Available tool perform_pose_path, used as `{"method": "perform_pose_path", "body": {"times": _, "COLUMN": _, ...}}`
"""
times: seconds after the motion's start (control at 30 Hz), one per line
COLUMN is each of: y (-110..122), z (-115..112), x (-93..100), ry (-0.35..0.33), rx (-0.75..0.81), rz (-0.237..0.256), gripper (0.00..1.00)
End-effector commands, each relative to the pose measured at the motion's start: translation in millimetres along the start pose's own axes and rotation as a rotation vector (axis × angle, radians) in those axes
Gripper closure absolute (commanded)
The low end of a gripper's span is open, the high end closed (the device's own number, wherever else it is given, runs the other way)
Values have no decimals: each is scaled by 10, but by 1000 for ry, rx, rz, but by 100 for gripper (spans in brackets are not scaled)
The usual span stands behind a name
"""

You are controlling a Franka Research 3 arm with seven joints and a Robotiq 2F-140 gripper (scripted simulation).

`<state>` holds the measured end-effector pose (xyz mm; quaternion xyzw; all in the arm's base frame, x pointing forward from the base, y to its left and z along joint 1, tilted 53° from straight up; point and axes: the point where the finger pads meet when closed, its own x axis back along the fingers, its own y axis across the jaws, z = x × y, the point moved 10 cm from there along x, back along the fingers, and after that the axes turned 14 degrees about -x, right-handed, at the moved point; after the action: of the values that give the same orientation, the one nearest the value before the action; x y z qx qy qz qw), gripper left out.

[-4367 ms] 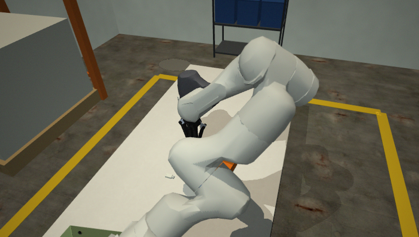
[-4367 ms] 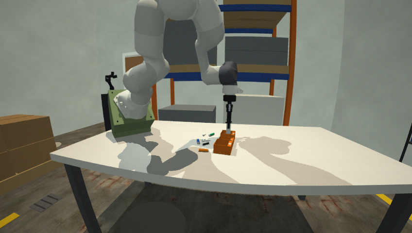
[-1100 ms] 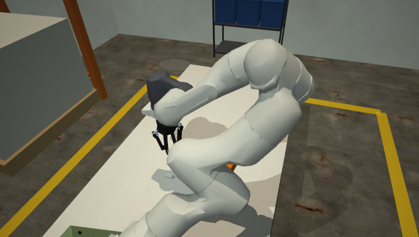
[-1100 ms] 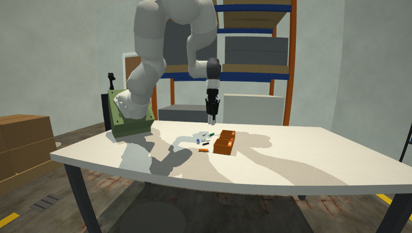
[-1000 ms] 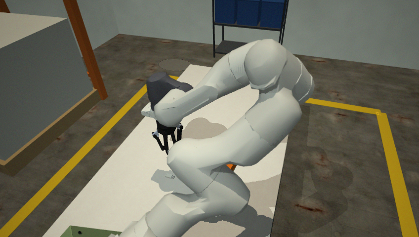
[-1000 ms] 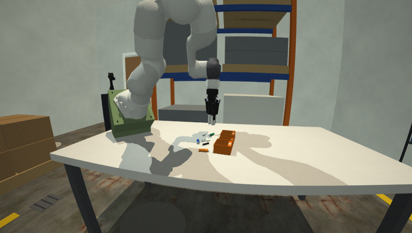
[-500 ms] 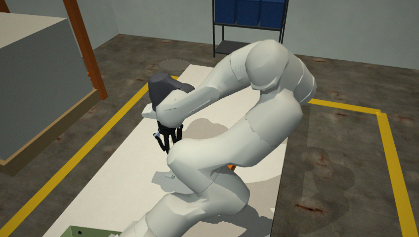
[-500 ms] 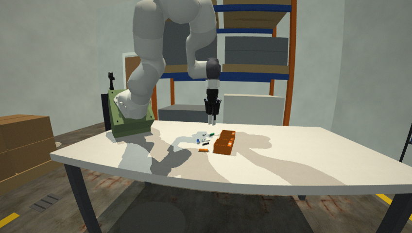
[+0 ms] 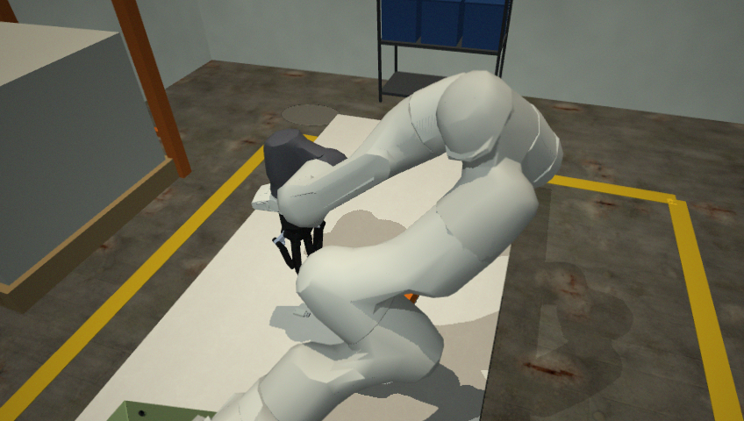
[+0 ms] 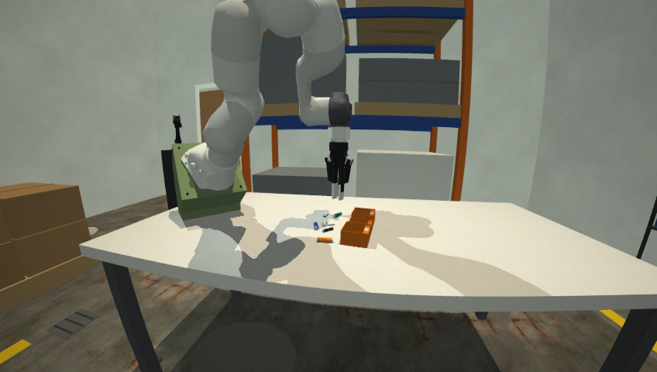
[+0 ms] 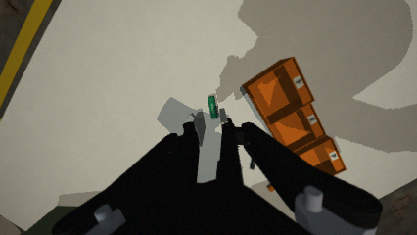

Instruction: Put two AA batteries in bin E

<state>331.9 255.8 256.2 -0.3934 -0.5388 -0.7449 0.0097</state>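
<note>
My gripper (image 10: pixel 338 198) (image 11: pixel 211 117) hangs above the table with its fingers a little apart and nothing between them. A green battery-like cylinder (image 10: pixel 338 215) (image 11: pixel 212 107) lies on the table below, seen just past the fingertips in the wrist view. A blue cylinder (image 10: pixel 315 225), a black one (image 10: pixel 328 229) (image 11: pixel 252 163) and an orange one (image 10: pixel 324 239) (image 11: pixel 270 187) lie nearby. Three joined orange bins stand on the table: one end bin (image 11: pixel 305 93), the middle one (image 11: pixel 318 128) and the other end bin (image 11: pixel 340 163) (image 10: pixel 354 237). Their label letters are too small to read.
Small grey things (image 10: pixel 327 224) (image 9: pixel 301 313) lie among the cylinders. The arm hides most of the bins in the top view, where only an orange corner (image 9: pixel 412 297) shows. The green arm base (image 10: pixel 209 207) (image 9: pixel 125 411) stands at one end of the white table (image 10: pixel 461 258).
</note>
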Motion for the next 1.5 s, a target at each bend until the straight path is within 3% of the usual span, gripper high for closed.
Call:
{"method": "perform_pose_path", "body": {"times": 0.0, "y": -2, "z": 0, "x": 7, "ry": 3, "rx": 12, "rz": 4, "gripper": 83}}
{"method": "perform_pose_path", "body": {"times": 0.53, "y": -1, "z": -4, "x": 7, "ry": 3, "rx": 12, "rz": 4, "gripper": 83}}
{"method": "perform_pose_path", "body": {"times": 1.1, "y": -4, "z": 22, "x": -593, "ry": 3, "rx": 12, "rz": 4, "gripper": 83}}
{"method": "perform_pose_path", "body": {"times": 1.47, "y": -1, "z": 27, "x": -682, "ry": 3, "rx": 12, "rz": 4, "gripper": 83}}
